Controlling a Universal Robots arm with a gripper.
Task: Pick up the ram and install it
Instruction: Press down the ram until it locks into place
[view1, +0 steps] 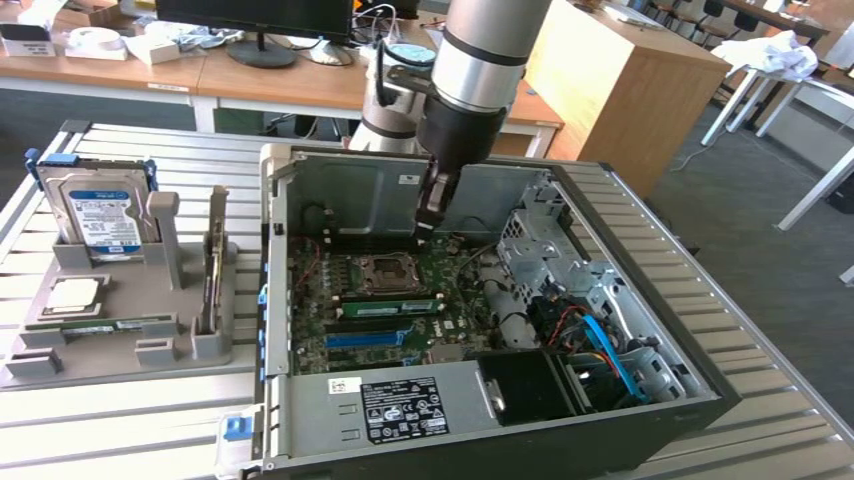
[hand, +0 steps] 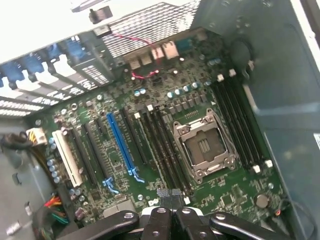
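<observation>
Claw (view1: 424, 228) closed, empty, hanging mid-frame inside the open black computer case (view1: 694, 400), above the green motherboard (hand: 150, 100). Long thin green ram stick (view1: 390, 305) lies seated in a slot just below the claw.

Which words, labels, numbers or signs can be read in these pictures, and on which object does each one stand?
None can be read.
White label on the power supply: print and symbols too small.
Blue-and-white label on the hard drive: too blurred.
Small sticker on the case wall: illegible.
Motherboard markings: too blurred.
</observation>
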